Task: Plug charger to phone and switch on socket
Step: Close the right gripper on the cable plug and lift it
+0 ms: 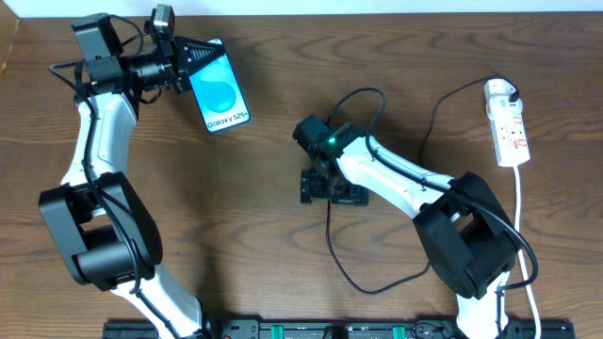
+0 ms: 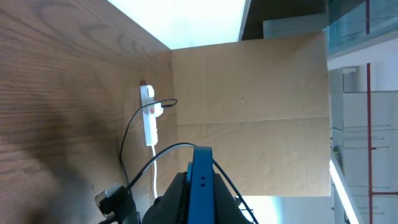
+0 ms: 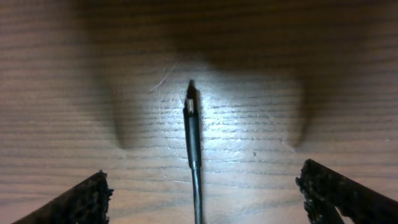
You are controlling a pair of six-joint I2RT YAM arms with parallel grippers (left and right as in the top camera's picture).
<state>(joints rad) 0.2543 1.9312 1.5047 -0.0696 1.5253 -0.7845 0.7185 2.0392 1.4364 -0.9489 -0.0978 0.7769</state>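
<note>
My left gripper [image 1: 185, 68] is shut on the phone [image 1: 220, 98] and holds it at the far left, blue screen up. In the left wrist view the phone [image 2: 200, 171] shows edge-on between the fingers [image 2: 186, 208]. My right gripper [image 1: 332, 188] is open at mid-table, straddling the charger's black connector tip [image 3: 191, 115], which lies flat on the wood between the fingers [image 3: 205, 196] without touching them. The charger cable [image 1: 332, 247] loops across the table to its white plug head [image 1: 499, 91] in the socket [image 1: 509, 127], a white power strip at the far right.
The power strip also shows in the left wrist view [image 2: 148, 118], with the black cable [image 2: 132, 127] running from it. Its white cord [image 1: 524, 235] runs down the right side to the front edge. A cardboard wall [image 2: 261, 112] stands beyond the table.
</note>
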